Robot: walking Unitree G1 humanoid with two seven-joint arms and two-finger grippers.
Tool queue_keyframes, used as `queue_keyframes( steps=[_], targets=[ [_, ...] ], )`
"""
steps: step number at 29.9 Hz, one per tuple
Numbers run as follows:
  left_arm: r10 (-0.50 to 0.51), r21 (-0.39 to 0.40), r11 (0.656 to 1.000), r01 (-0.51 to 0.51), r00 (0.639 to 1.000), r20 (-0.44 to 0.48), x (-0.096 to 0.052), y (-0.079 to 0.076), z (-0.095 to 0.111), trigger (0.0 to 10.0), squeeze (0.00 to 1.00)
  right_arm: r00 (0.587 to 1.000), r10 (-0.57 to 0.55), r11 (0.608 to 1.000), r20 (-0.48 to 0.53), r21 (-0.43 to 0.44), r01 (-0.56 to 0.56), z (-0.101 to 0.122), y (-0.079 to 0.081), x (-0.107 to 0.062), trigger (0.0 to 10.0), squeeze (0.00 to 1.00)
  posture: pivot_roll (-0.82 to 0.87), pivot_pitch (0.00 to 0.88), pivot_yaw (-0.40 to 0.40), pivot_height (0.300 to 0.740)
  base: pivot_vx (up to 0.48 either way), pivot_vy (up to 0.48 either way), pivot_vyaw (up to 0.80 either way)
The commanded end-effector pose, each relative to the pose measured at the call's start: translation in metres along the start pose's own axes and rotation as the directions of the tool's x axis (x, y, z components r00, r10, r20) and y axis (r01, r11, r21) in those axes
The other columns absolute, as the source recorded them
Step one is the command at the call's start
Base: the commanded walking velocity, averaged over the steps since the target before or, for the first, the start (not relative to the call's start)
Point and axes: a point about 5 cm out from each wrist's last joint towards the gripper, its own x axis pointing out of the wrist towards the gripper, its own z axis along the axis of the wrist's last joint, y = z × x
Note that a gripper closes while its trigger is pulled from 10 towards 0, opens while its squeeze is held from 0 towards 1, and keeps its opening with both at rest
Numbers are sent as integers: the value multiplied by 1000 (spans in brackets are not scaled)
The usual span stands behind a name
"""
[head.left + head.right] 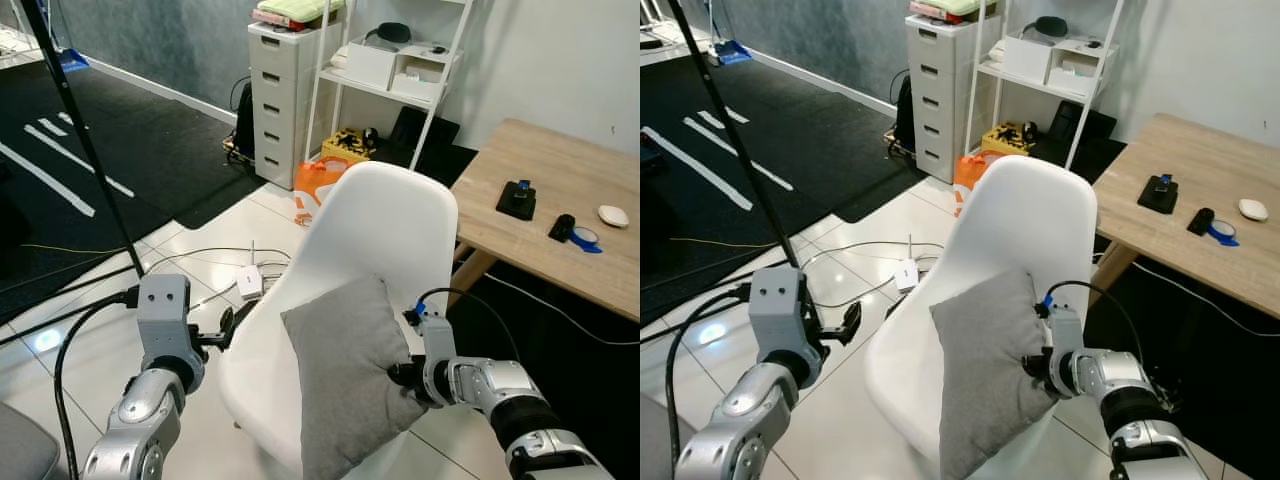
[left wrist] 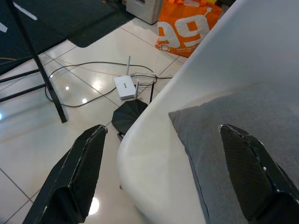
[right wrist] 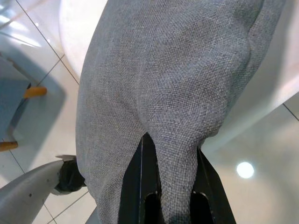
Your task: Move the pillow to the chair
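Note:
A grey fabric pillow (image 1: pixel 350 375) leans upright in the seat of a white shell chair (image 1: pixel 385 225), its top corner against the backrest. My right gripper (image 1: pixel 402 376) is shut on the pillow's right edge, with the cloth pinched between its black fingers (image 3: pixel 140 186). My left gripper (image 1: pixel 232 326) hangs open just left of the chair's seat rim, a little apart from it. In the left wrist view its two fingers (image 2: pixel 79 172) stand wide, with the seat rim and the pillow (image 2: pixel 243 140) between and beyond them.
A wooden table (image 1: pixel 555 215) with small items stands right of the chair. Behind are a white drawer unit (image 1: pixel 285 95) and a white shelf (image 1: pixel 395 70). An orange bag (image 1: pixel 318 180), a white router (image 1: pixel 249 281) and cables lie on the tiled floor. A black pole (image 1: pixel 85 150) slants at left.

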Motion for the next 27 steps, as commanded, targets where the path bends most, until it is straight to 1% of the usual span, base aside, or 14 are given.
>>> queue_keyframes(
  steps=[1,3,6,12,14,15,16,17,20,21,22,23,25,27],
  targets=[
    [-5,8,1000,5,1000,-14,-2,2,-1,10000,0,1000,-13,1000,24,-20,14,7,1,0,10000,0,-160,108,-23,670,0,0,0],
    [-8,13,1000,9,1000,-16,-2,1,-1,10000,0,999,-24,1000,33,-19,25,8,-1,-1,10000,0,-161,108,-22,665,0,0,0],
    [-15,18,1000,15,1000,-18,-1,0,-1,10000,0,997,-13,1000,78,-14,14,12,-2,-2,10000,0,-160,109,-22,655,0,0,0],
    [-22,19,1000,22,1000,-20,-1,-1,-1,10000,0,996,-12,1000,92,-9,13,13,-3,-3,10000,0,-159,105,-22,645,0,0,0],
    [-25,20,999,26,999,-21,-1,-1,0,10000,0,996,-29,1000,86,-7,29,11,-5,-2,10000,0,-155,102,-21,640,0,0,0],
    [-30,22,999,30,999,-21,-1,-1,0,10000,0,995,-75,997,73,0,75,7,-10,-2,10000,0,-153,98,-19,635,0,0,0],
    [-30,22,999,30,999,-21,-1,-1,0,10000,0,995,-75,997,73,0,75,7,-10,-2,10000,0,-153,98,-19,635,0,0,0],
    [-35,26,999,35,999,-21,-1,-1,0,10000,0,992,-112,994,64,8,111,5,-14,-3,10000,0,-153,95,-16,630,0,0,0],
    [-41,29,999,42,999,-23,-1,-2,1,10000,0,989,-140,990,57,17,139,3,-17,-3,10000,0,-151,93,-14,625,0,0,0],
    [-49,33,998,50,999,-23,-1,-3,1,10000,0,986,-159,987,55,28,158,0,-20,-3,10000,0,-151,91,-11,620,0,0,0],
    [-55,35,998,55,998,-22,0,-4,2,10000,0,985,-162,986,66,53,158,-2,-22,-3,10000,0,-149,88,-9,615,0,0,0],
    [-55,35,998,55,998,-22,0,-4,2,10000,0,985,-162,986,66,53,158,-2,-22,-3,10000,0,-149,88,-9,615,0,0,0],
    [-60,37,997,61,998,-20,0,-5,3,10000,0,982,-167,983,89,92,159,-4,-25,-3,10000,0,-144,88,-8,605,0,0,0],
    [-62,38,997,63,998,-20,0,-5,4,10000,0,979,-177,980,103,114,165,-5,-27,-3,10000,0,-142,87,-5,600,0,0,0]
  ],
)
